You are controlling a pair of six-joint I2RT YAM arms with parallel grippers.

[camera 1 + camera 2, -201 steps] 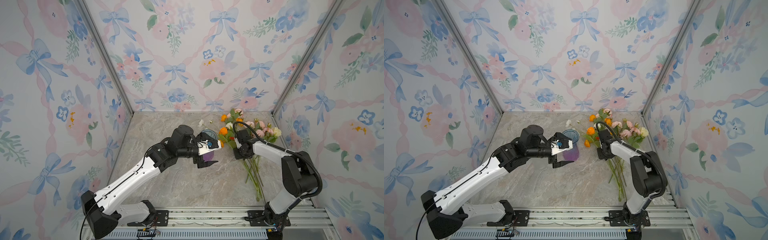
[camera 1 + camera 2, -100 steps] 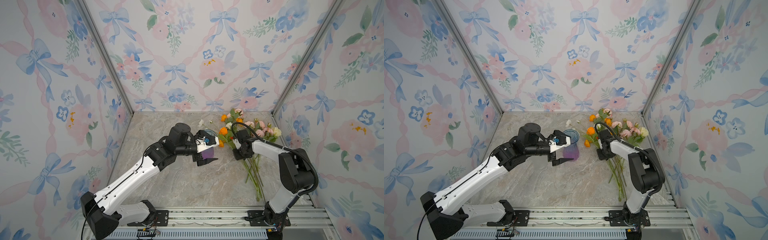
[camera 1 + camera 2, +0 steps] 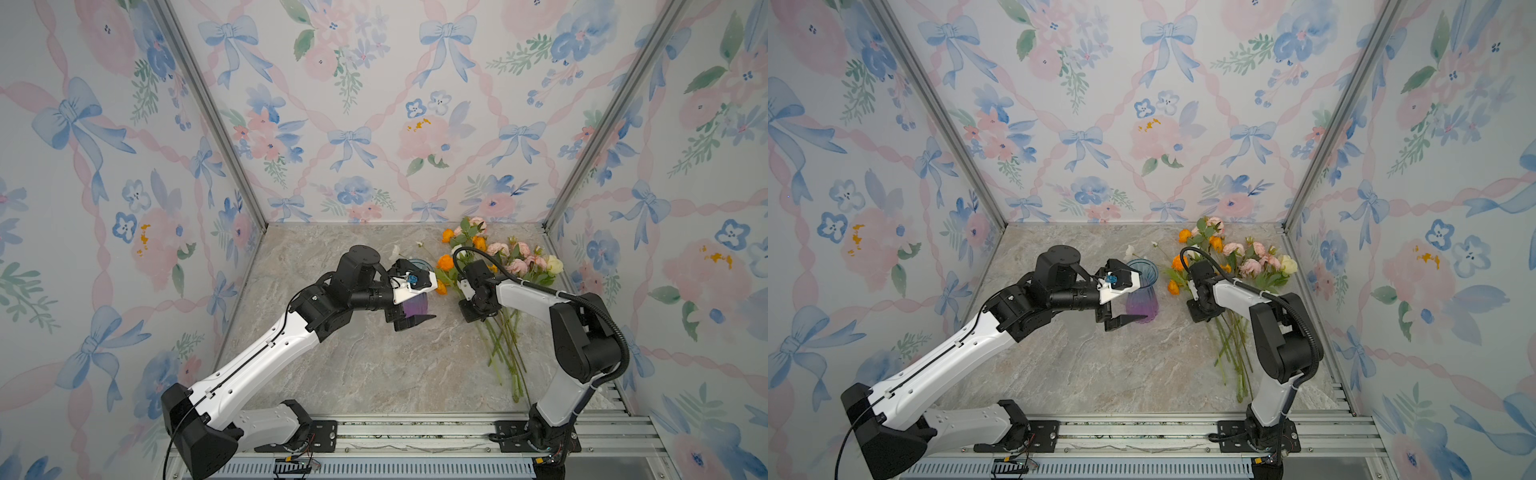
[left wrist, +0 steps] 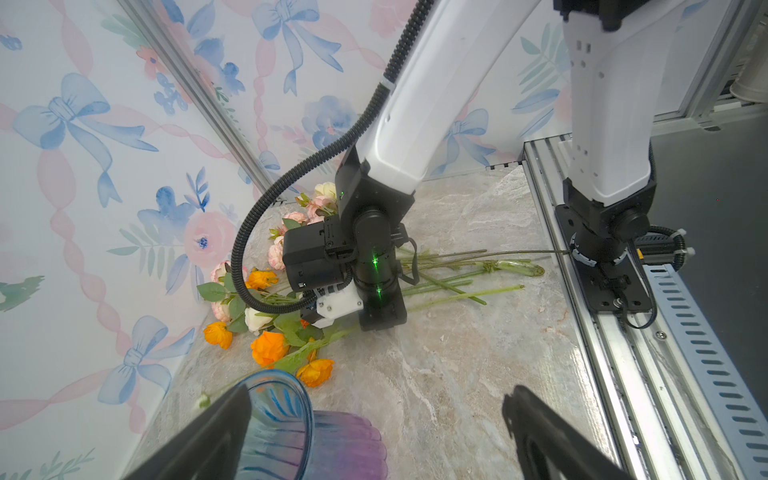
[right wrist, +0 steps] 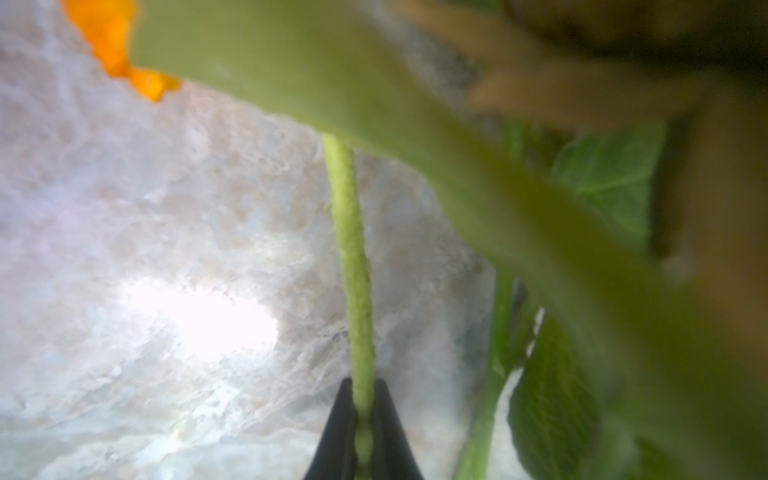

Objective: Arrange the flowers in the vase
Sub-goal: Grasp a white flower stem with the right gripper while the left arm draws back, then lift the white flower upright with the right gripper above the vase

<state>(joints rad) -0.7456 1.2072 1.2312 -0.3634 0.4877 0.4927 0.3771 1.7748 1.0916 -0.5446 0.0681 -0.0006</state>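
Observation:
The flowers point(image 3: 498, 266) point(image 3: 1246, 257) lie in a loose heap at the back right of the marble table, blooms toward the back wall, stems toward the front. My right gripper point(image 3: 471, 313) point(image 3: 1200, 313) points down onto the heap. In the right wrist view it point(image 5: 363, 399) is shut on one green stem point(image 5: 351, 249). The vase point(image 3: 1142, 299) point(image 4: 291, 432), ribbed glass shading from blue to purple, stands left of the heap. My left gripper point(image 3: 411, 295) point(image 3: 1125, 293) point(image 4: 376, 399) is open, its fingers in the air above the vase, and hides much of it from above.
A single white bloom point(image 3: 395, 250) lies behind the vase. Wallpapered walls with aluminium corner posts point(image 3: 582, 158) close in the table on three sides. A metal rail point(image 3: 415, 432) carrying both arm bases runs along the front edge. Bare marble point(image 3: 353, 365) lies in front.
My right gripper has closed onto a green stem in the heap. The left arm has barely moved and its gripper stays open above the vase.

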